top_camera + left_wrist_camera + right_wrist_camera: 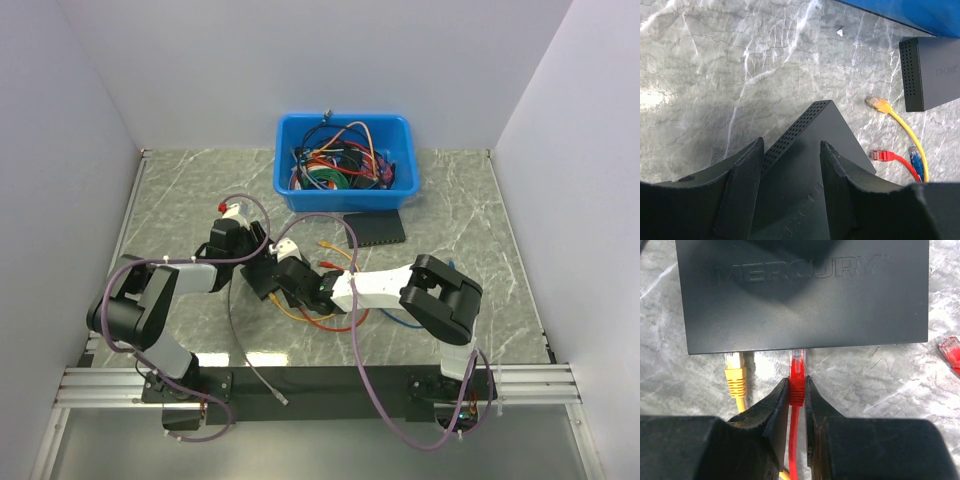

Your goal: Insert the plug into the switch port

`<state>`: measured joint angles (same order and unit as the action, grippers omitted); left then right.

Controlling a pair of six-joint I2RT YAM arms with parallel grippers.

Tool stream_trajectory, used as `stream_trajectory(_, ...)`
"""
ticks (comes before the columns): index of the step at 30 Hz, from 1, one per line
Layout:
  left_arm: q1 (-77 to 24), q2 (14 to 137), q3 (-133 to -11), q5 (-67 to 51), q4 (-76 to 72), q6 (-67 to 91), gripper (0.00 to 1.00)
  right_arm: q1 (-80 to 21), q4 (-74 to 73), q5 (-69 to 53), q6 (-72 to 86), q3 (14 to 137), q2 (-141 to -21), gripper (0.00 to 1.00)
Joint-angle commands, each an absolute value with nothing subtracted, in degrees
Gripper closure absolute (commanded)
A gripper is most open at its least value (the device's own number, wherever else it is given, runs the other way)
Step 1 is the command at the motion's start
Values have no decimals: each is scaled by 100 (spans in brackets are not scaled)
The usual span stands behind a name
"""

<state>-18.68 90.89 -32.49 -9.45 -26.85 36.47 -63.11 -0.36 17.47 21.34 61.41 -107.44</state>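
Plug [913,154] of the blue cable lies on the marble table [715,75], free of both grippers. It is just beside a loose red plug [882,156], a little apart from the switch [805,145]. The right gripper [798,385] has narrow jaws that pinch a second red plug [797,375] by its boot. The clear tip of this one touches the near edge of the switch, next to a yellow plug [735,372] at the same edge. Whether either tip sits inside a port, I cannot tell. The left gripper [790,145] has its jaws half-wide on both sides of one corner of the switch; whether they press it, I cannot tell. Another black box [932,70] lies near a blue bin [300,130].
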Motion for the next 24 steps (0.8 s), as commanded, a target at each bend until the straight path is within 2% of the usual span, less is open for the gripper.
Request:
stream_trajectory(1,-1916,9219,-3191,-1107,-2681,3683,46,-6258,255,1811,2144,6399,-10784,100)
stream_trajectory(24,-1916,9316,-2997,-1187,-2830,3674,49,-6240,44,2188,2206,6811,-10688,100)
